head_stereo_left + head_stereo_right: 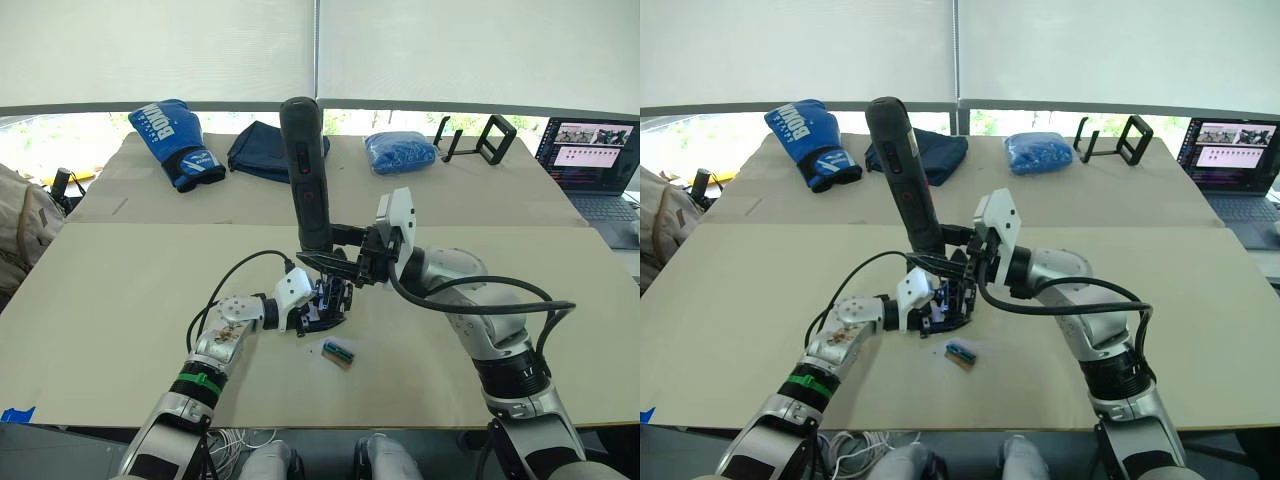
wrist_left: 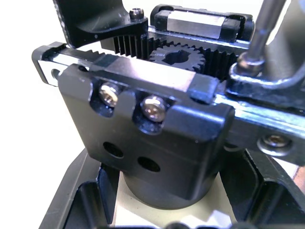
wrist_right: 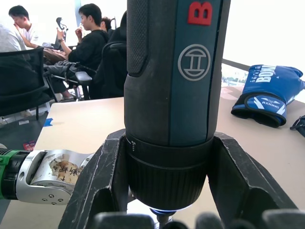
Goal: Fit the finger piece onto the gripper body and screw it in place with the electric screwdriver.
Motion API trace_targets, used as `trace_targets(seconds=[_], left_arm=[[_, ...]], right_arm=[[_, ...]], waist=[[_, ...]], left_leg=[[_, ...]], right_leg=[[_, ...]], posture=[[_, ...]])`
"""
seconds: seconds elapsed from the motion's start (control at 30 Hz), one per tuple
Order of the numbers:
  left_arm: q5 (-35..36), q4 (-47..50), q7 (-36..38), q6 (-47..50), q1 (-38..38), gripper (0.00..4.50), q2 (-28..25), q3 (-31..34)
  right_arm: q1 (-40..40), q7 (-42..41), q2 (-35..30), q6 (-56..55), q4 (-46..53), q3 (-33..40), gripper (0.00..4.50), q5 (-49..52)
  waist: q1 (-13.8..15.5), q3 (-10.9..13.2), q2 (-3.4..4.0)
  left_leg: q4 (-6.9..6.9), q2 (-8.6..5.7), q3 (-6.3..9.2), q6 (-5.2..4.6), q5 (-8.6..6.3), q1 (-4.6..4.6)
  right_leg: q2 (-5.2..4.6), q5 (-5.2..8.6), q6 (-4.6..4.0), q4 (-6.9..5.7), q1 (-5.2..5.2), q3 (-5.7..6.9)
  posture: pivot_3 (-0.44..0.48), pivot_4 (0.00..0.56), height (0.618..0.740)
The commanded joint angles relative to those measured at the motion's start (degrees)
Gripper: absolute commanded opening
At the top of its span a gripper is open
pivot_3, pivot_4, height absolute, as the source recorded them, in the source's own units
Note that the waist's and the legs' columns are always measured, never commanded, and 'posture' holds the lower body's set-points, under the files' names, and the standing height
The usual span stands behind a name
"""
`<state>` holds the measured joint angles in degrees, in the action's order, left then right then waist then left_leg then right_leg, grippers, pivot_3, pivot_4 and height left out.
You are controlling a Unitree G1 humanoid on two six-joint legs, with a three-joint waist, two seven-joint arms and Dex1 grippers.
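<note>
Beige tabletop [image 1: 120, 300] at centre: the gripper body [image 1: 328, 303] is clamped by the left gripper [image 1: 312, 312]. The electric screwdriver [image 1: 306, 170], clamped upright by the right gripper [image 1: 345, 262], is set on a screw; tilt could make the bit slip out.

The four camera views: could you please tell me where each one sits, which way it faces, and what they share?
Left eye view: head camera, looking forward and down at the table; both arms show.
Right eye view: same scene, other eye.
Left wrist view: along the left gripper at the gripper body.
Right wrist view: along the right gripper, jaws shut on the electric screwdriver; the other arm's wrist shows.
Shared: eye and right wrist views show the blue boxing glove.
</note>
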<state>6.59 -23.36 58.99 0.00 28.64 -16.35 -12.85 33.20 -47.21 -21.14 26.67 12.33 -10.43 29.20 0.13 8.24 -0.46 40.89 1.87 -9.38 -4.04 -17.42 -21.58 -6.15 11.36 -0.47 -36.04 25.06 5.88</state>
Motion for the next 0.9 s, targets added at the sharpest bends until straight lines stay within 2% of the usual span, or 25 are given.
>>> trace_targets(seconds=[0.03, 0.2, 0.5, 0.9], left_arm=[[0.18, 0.94, 0.37, 0.2, 0.13, 2.41, 0.35, -0.56], [-0.37, 0.71, -0.27, 0.0, 0.2, 2.41, 0.31, -0.68], [-3.44, -0.86, -4.57, 0.28, 0.58, 2.41, 0.07, -1.42], [-5.16, -2.93, -5.84, -0.17, 1.54, 2.41, -0.08, -3.16]], right_arm=[[-3.05, 0.01, -1.75, 3.46, -3.08, -3.39, 1.94, -3.47], [-1.6, -2.88, -1.93, 1.2, -1.79, -0.77, 1.94, -1.12], [4.4, -7.72, -0.81, -3.01, 1.91, 8.52, 1.94, 7.17], [5.3, -9.08, -1.49, -5.7, 2.53, 12.93, 1.94, 8.5]], waist=[[0.0, 0.0, 0.0], [0.03, 0.0, 0.0], [0.21, 0.02, -0.02], [0.41, 0.02, -0.02]], left_leg=[[0.0, 0.0, 0.0, 0.0, 0.0, 0.0], [-0.01, 0.0, 0.02, -0.01, -0.01, -0.02], [0.02, -0.02, 0.08, -0.05, -0.02, -0.37], [0.04, -0.04, 0.15, -0.07, -0.01, -0.46]], right_leg=[[-0.01, 0.0, 0.0, 0.0, 0.0, 0.01], [-0.03, 0.0, 0.0, 0.03, 0.0, 0.03], [-0.03, -0.02, 0.0, 0.08, 0.2, 0.16], [-0.03, -0.04, 0.0, 0.13, 0.2, 0.27]], posture=[[0.0, 0.15, 0.74], [0.0, 0.15, 0.74], [0.0, 0.15, 0.74], [0.0, 0.15, 0.74]])
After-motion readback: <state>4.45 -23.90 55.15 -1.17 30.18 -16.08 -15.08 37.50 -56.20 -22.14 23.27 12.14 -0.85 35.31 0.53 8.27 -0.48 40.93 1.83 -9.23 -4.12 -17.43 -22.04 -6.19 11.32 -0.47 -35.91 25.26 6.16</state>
